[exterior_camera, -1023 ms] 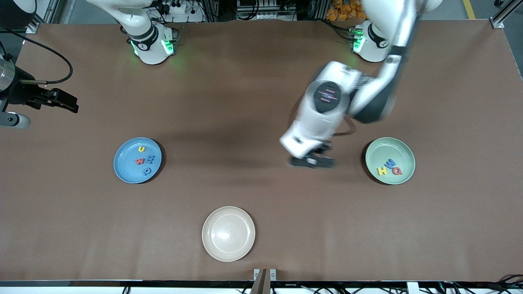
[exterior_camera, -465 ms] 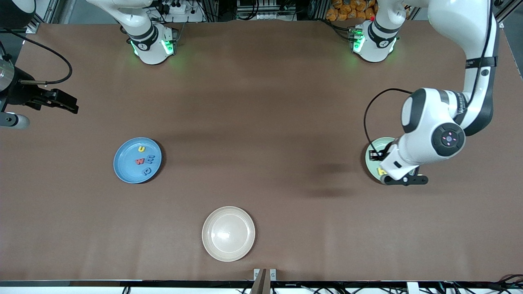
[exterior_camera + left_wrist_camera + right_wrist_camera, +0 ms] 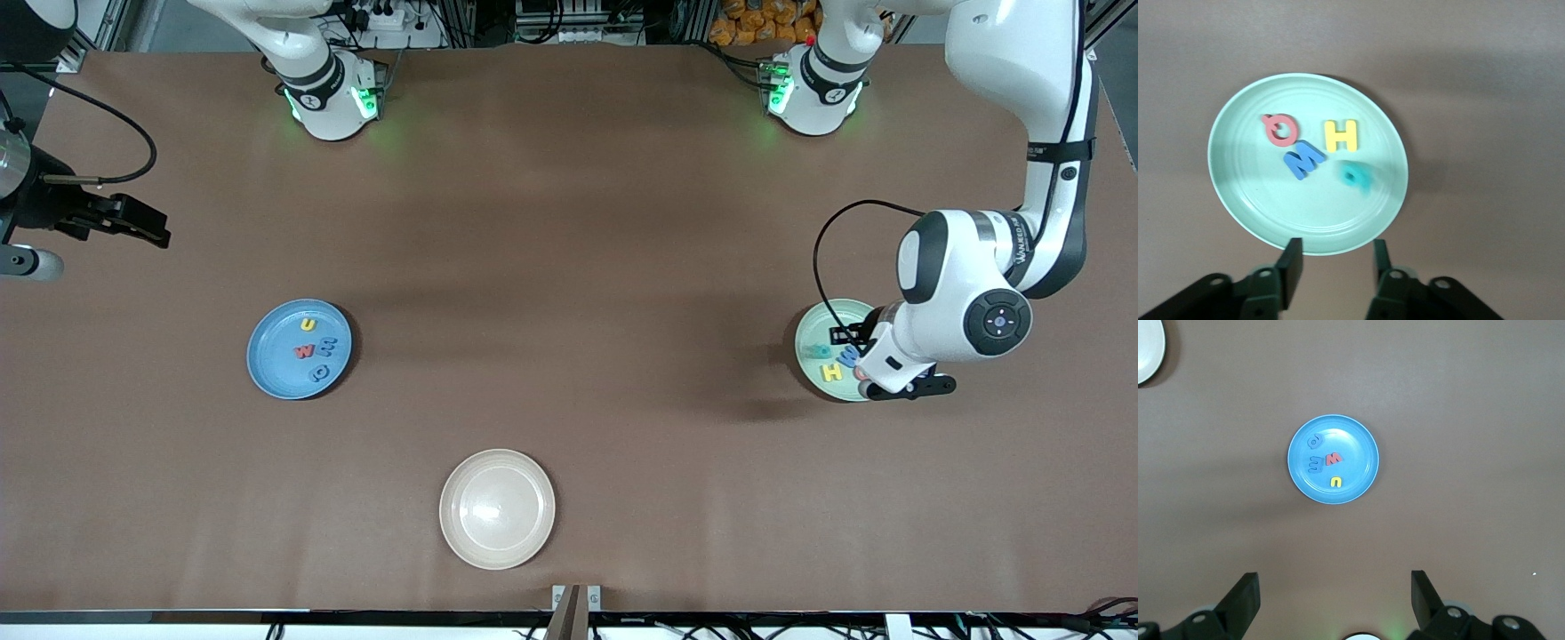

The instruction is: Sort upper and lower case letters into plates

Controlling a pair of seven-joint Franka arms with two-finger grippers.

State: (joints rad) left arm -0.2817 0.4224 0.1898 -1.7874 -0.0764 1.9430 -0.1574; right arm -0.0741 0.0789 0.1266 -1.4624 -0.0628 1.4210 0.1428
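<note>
Brown counter (image 3: pixel 569 267), both arm bases along its 12 o'clock edge. Left arm reaches out toward its own end of the counter; left end effector (image 3: pixel 1335 263) hangs over the green plate (image 3: pixel 811 331), fingers (image 3: pixel 1290 263) spread apart, gripping nothing. Right arm waits, pulled off past the counter's 9 o'clock edge; right end effector (image 3: pixel 1335 593) is up high near that edge, fingers wide apart, nothing between them.

Cream plate (image 3: pixel 497 508) sits at 6 o'clock, nearest the front camera, nothing on it. Blue plate at about 8 o'clock, toward the right arm's end; green plate at about 4 o'clock, toward the left arm's end, well apart.

Green plate holds yellow H (image 3: pixel 1341 135), blue M (image 3: pixel 1304 159), pink Q (image 3: pixel 1281 129), plus a blurred teal letter (image 3: pixel 1355 177). Blue plate holds small letters: yellow u (image 3: pixel 308 324), red w (image 3: pixel 304 350), two blue ones, unreadable.
</note>
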